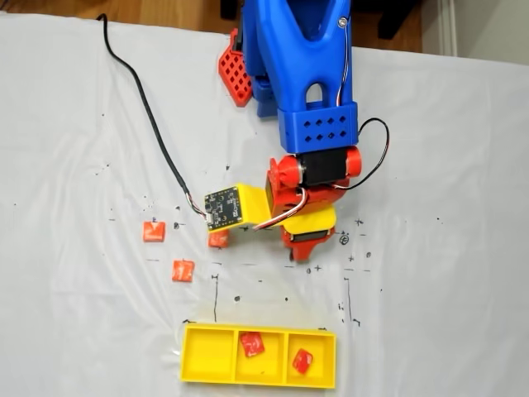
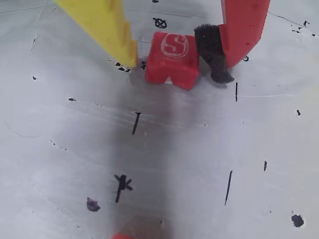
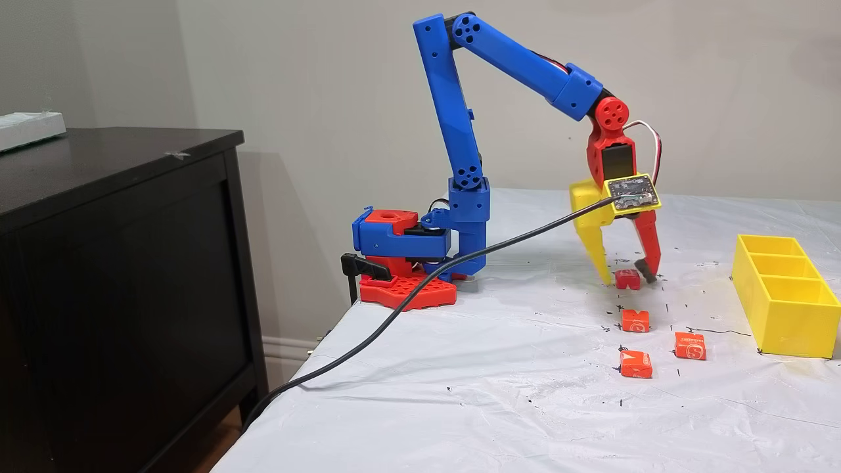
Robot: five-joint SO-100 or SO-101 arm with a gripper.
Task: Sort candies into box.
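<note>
White sheeting dotted with black pen marks is covering the table (image 1: 430, 149). In the fixed view from above, I am seeing the yellow box (image 1: 259, 379) sitting at the near edge, with one candy (image 1: 252, 343) lying in its middle compartment and another (image 1: 302, 360) in the right one, while the left stays bare. The arm is hiding most of my target from this angle.

In the wrist view, I am looking at the gripper (image 2: 177, 59) spread open around the red candy (image 2: 173, 59): the yellow finger (image 2: 107, 27) is sitting just left of it, and the red finger's black pad (image 2: 212, 52) is touching or nearly touching its right side. I judge squeezing comes next.

In the side fixed view, I am seeing the gripper (image 3: 624, 279) reaching down to the sheet, straddling that candy (image 3: 627, 279), with three more candies nearer the camera and the box (image 3: 785, 309) standing well apart to the right.
</note>
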